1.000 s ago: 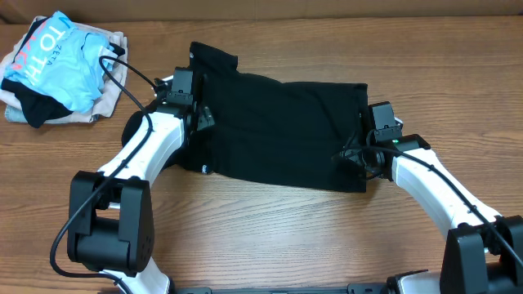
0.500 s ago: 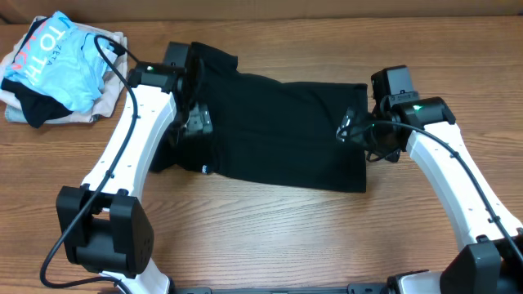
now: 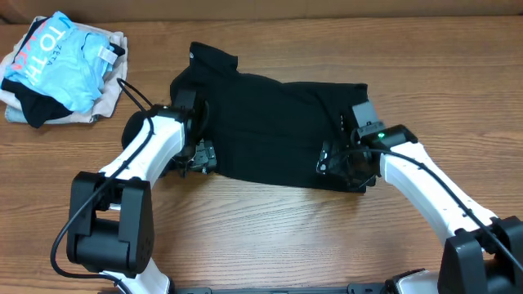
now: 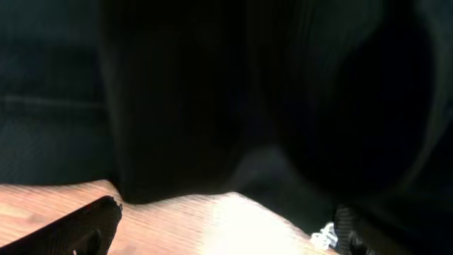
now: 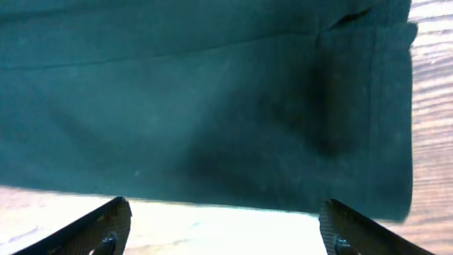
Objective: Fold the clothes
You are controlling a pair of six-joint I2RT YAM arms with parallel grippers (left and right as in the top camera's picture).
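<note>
the black shirt (image 3: 278,122) lies spread across the middle of the wooden table (image 3: 261,245). the left gripper (image 3: 202,155) sits at its lower left edge and the right gripper (image 3: 333,160) at its lower right edge. in both wrist views the fingers (image 5: 106,225) stand wide apart, holding nothing. a light blue garment (image 3: 57,57) lies on a beige garment (image 3: 110,94) at the upper left.

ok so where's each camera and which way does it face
Overhead: above the table, facing down at a slant on black shirt, left arm, right arm.
Left wrist: on left arm, close over shirt edge; open left fingers at bottom.
Right wrist: on right arm, over shirt corner; open right fingers at bottom.
Shared: shirt and wood in all.
</note>
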